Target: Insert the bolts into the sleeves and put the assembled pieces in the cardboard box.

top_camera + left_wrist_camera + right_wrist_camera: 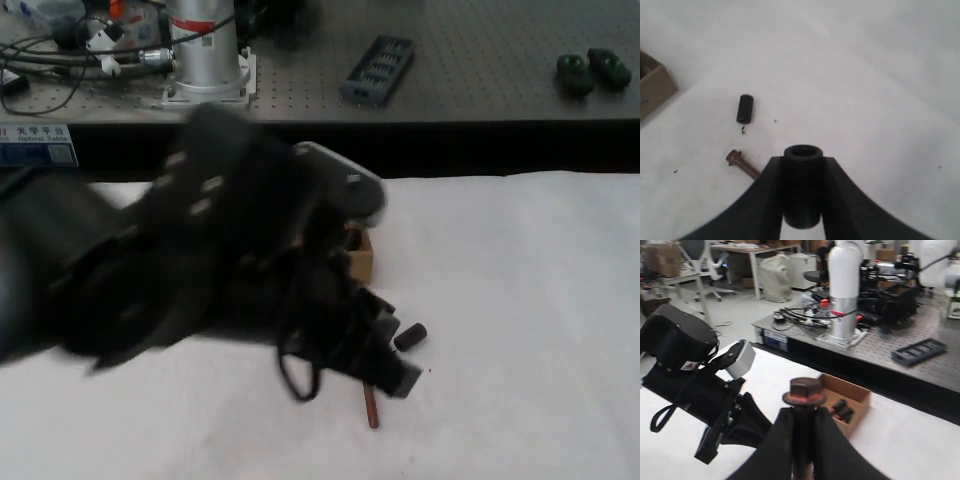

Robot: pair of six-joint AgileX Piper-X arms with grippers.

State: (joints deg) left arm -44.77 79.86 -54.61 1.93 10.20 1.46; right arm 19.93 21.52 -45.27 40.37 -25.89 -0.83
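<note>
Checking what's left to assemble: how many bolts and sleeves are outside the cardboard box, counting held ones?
Bolts: 2 (held bolt in right gripper, loose bolt on cloth)
Sleeves: 2 (held sleeve in left gripper, loose sleeve on cloth)
Total: 4

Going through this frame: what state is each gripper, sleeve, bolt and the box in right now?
Left gripper: fingers shut on a sleeve, upright, no bolt in it.
Right gripper: fingers shut on a bolt, head up.
Loose sleeve: lying on the white cloth, empty.
Loose bolt: lying on the cloth, not inserted.
Cardboard box: open, dark pieces inside.
</note>
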